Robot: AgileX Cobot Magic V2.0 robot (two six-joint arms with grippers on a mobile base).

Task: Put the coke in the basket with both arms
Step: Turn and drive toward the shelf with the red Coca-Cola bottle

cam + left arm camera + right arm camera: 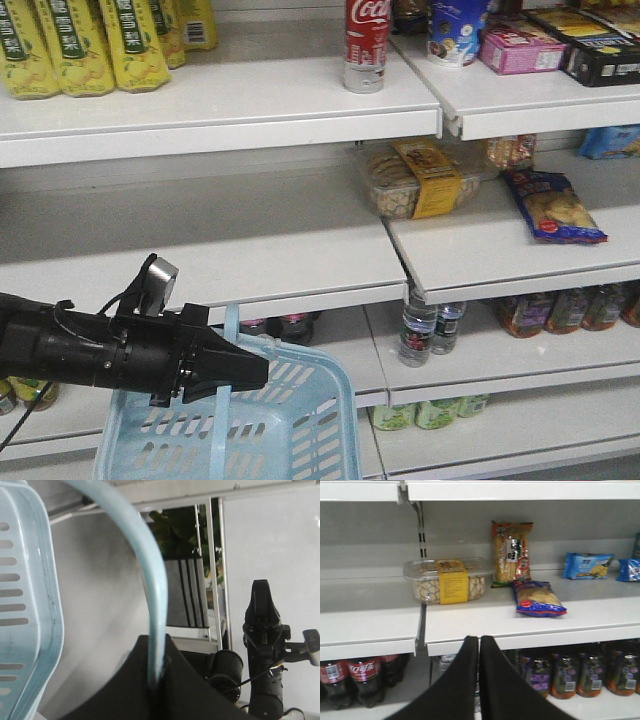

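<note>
Pinching thin handle (156, 585) of basket (322, 398) in left gripper (255, 377), pointing shut, empty right gripper (479, 642) at middle shelf (485, 617) with coke (366, 45) standing on top shelf (250, 100), risking basket swinging and coke toppling on high reach.

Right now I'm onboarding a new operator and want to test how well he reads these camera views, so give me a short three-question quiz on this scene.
1. True or false: the coke is already inside the basket.
2. What do the left fingers hold? A) the basket's handle B) a snack bag C) nothing
3. Fill the gap: the right fingers are ___, with nothing between them.
Key: 1 false, it stands on the top shelf; 2 A; 3 shut.
</note>
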